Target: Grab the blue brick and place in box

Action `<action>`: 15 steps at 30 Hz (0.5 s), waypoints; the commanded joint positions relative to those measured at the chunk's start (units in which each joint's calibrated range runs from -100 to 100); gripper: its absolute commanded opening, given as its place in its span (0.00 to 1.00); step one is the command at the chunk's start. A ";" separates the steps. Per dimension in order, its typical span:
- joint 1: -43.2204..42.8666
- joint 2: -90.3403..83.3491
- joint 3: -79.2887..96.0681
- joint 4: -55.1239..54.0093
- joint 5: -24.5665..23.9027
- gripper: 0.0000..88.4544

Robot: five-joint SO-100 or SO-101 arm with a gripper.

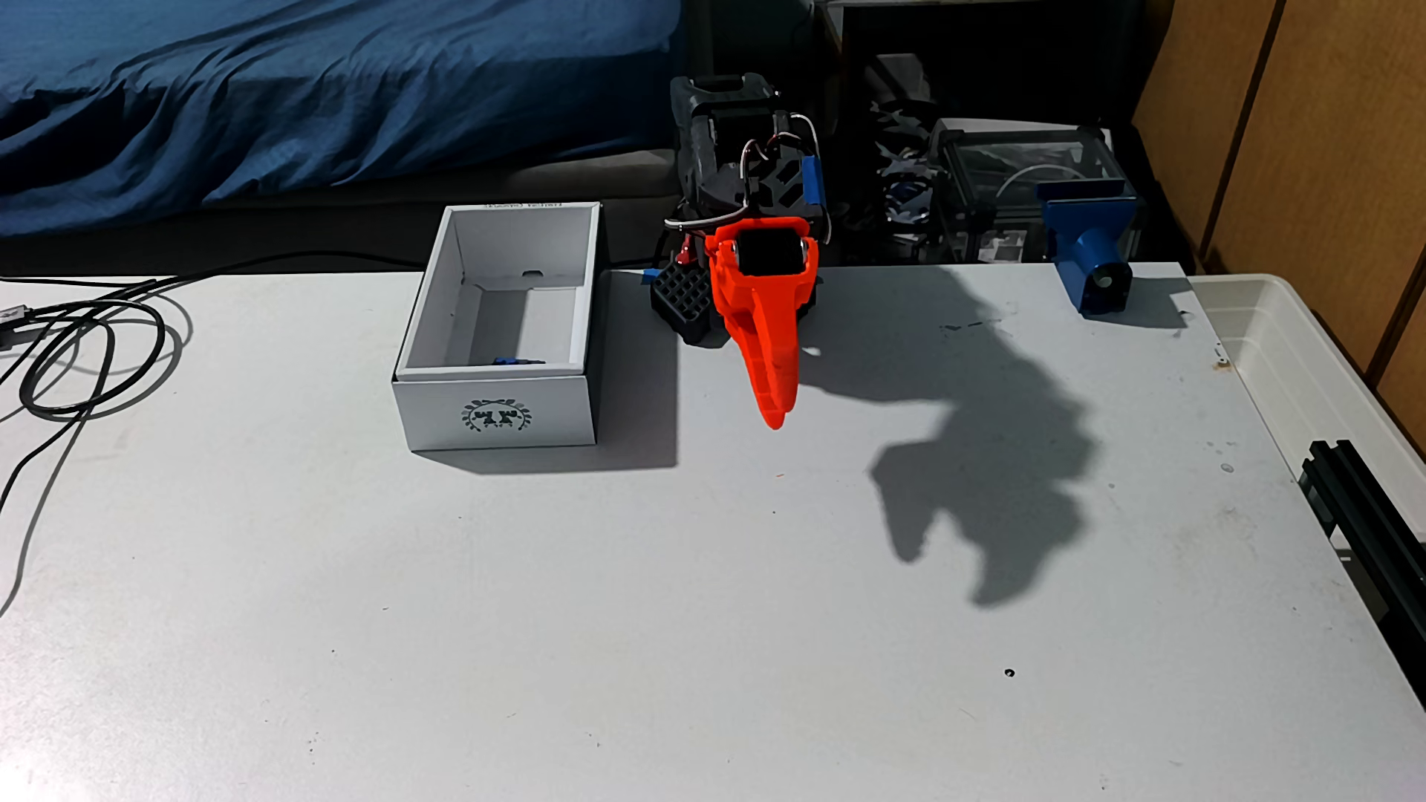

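One blue brick (515, 360) is lying inside the box (494, 409), low against its near wall, so delivery looks done; the gripper (774, 412) is hanging right of it, still partly open and empty.

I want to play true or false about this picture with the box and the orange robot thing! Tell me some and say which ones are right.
1. The blue brick lies inside the box. True.
2. The orange tool is holding the brick. False: nothing is in the tool, and the brick sits in the box.
3. The box has a dark wreath picture on its near end. True.
4. The box stands to the right of the tool in the fixed view. False: it stands to the left.
5. Black cables lie on the table at the left. True.
6. The box has its lid on. False: it is open at the top.
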 commanded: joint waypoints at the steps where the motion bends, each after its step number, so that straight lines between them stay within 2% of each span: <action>1: -0.13 -0.59 -0.09 0.31 -0.13 0.04; 2: 0.02 -0.59 -0.09 0.31 -0.18 0.00; 15: -0.43 -0.59 -0.09 0.13 -0.18 0.02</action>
